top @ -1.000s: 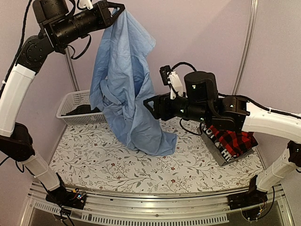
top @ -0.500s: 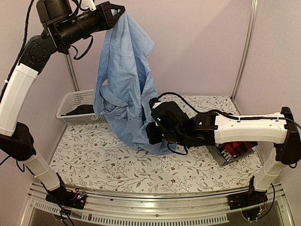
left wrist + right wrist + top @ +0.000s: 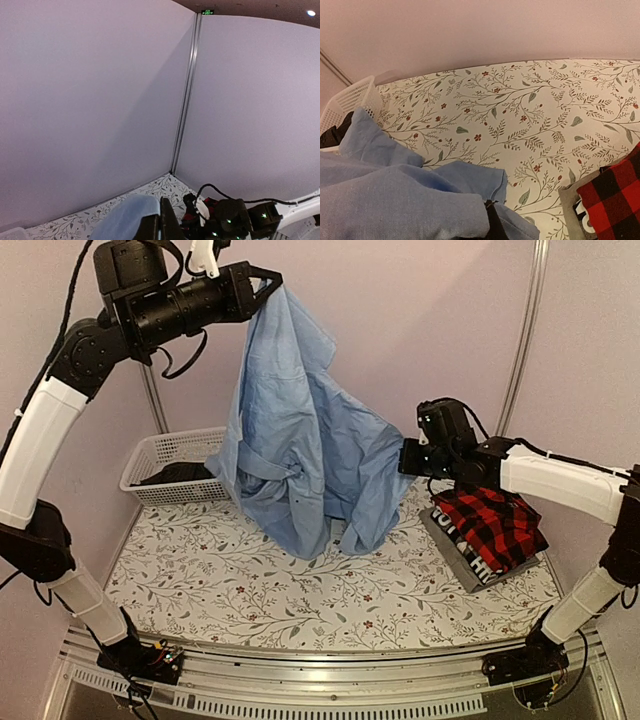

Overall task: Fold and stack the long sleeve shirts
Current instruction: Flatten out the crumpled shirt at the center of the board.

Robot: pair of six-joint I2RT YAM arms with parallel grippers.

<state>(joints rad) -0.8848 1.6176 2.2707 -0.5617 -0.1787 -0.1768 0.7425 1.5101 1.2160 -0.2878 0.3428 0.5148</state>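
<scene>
Holds the light blue shirt point(image 3: 300, 450) aloft by its top edge in the left gripper point(image 3: 268, 282), jaws clamped on the cloth, hem resting on the floral table point(image 3: 230, 590) just in front of the white basket point(image 3: 148, 462). Pinches the shirt's right edge at mid-height in the right gripper point(image 3: 403, 458), jaws closed on a fold. Shows the plaid shirt point(image 3: 495, 525) folded atop the grey shirt point(image 3: 462, 562) at the table's right.

Blue shirt point(image 3: 300, 460) aloft; plaid point(image 3: 495, 525) atop grey point(image 3: 470, 567).

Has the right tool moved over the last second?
Yes. The right tool, shut on the blue shirt, moved right, closer to the plaid shirt.
</scene>
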